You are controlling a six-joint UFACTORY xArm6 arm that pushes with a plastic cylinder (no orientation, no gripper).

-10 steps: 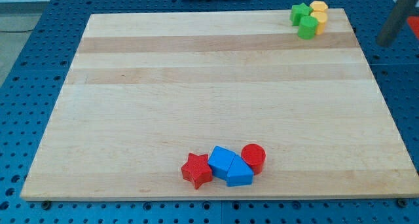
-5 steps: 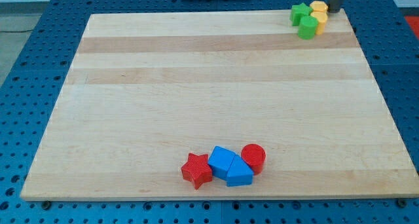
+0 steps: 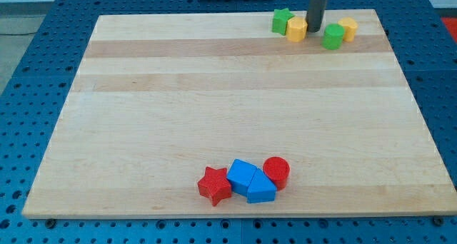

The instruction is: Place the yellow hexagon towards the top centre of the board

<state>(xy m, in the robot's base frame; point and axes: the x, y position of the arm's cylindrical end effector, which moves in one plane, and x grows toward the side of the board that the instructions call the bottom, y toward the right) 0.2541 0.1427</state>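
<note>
The yellow hexagon (image 3: 296,28) lies near the board's top edge, right of centre, touching a green star (image 3: 283,21) on its left. My tip (image 3: 313,30) stands right against the hexagon's right side. A green cylinder (image 3: 333,37) and a second yellow block (image 3: 348,28) sit just right of the tip, apart from it.
At the view's bottom centre a red star (image 3: 215,185), a blue cube (image 3: 243,175), a blue triangular block (image 3: 261,189) and a red cylinder (image 3: 276,172) sit bunched together. The wooden board (image 3: 214,94) lies on a blue pegboard table (image 3: 28,94).
My rod came in from the right edge and swept left along the top, pushing the yellow hexagon and green star leftward out of the corner cluster. The green cylinder shifted slightly.
</note>
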